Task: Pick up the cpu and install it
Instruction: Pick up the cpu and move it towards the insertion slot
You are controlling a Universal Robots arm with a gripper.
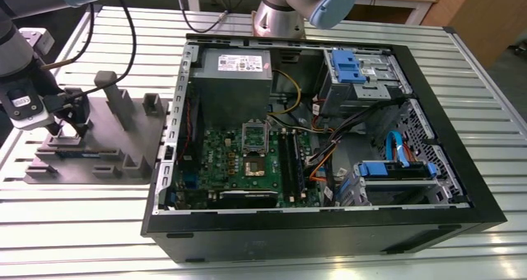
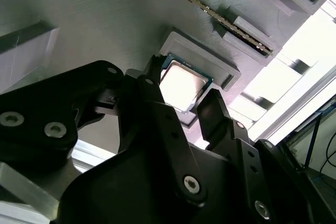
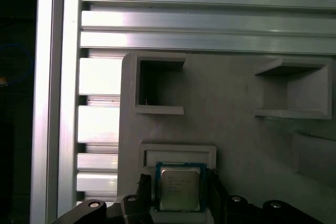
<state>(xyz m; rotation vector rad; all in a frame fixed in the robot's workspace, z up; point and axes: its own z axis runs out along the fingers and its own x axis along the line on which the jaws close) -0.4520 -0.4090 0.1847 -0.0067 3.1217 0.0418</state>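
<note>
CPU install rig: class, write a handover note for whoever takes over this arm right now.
Hand: low over the small, flat, square, silver-topped cpu; fingers part open, not gripping it.
Cpu: lying in its recess on the grey plastic holder tray, outside the open black computer case.
Done: hand placed at the cpu.
Left: cpu not lifted, not installed on the green motherboard.

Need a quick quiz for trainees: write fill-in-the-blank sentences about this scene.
1. The gripper is poised at the ___.
2. The cpu sits in a grey fixture, ___ the computer case.
3. The case's drive brackets are coloured ___.
Missing words: cpu; outside; blue.
</note>
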